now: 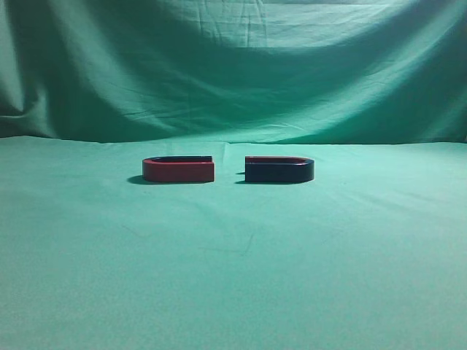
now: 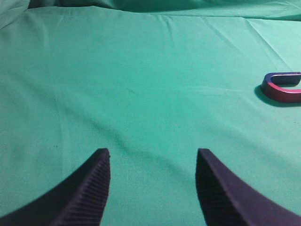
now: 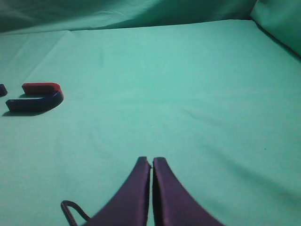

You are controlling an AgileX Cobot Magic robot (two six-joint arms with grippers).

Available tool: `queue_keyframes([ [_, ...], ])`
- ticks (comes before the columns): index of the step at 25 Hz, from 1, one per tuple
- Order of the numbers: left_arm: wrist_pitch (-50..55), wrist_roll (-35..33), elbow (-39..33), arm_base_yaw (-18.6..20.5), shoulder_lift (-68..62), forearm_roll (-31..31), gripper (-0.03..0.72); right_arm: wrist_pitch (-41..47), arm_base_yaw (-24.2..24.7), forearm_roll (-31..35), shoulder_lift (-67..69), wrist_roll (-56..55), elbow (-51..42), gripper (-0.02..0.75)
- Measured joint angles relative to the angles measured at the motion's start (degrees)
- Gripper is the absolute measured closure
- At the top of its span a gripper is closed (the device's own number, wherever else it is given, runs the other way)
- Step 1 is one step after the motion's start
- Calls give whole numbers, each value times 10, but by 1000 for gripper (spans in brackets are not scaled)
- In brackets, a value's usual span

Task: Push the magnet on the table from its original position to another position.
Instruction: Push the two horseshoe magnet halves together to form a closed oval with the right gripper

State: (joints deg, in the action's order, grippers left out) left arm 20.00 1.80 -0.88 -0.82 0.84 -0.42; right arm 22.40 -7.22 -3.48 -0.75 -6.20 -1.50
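The magnet (image 1: pixel 279 171) lies flat on the table (image 1: pixel 233 284), right of centre, with a dark navy side face and a thin red upper rim. It also shows at the far left of the right wrist view (image 3: pixel 35 100). My right gripper (image 3: pixel 151 161) is shut and empty, well short of the magnet and to its right. My left gripper (image 2: pixel 154 154) is open and empty over bare cloth. Neither gripper shows in the exterior view.
A second U-shaped magnet with a red side face (image 1: pixel 179 170) lies just left of the navy one, their open ends facing across a small gap. It shows at the right edge of the left wrist view (image 2: pixel 282 89). A draped green backdrop (image 1: pixel 233 65) rises behind the table.
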Motion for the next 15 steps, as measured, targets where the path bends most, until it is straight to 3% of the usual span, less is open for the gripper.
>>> queue_keyframes([
  [15, 0, 0, 0, 0, 0, 0, 316, 0, 0, 0, 0, 0, 0, 738],
])
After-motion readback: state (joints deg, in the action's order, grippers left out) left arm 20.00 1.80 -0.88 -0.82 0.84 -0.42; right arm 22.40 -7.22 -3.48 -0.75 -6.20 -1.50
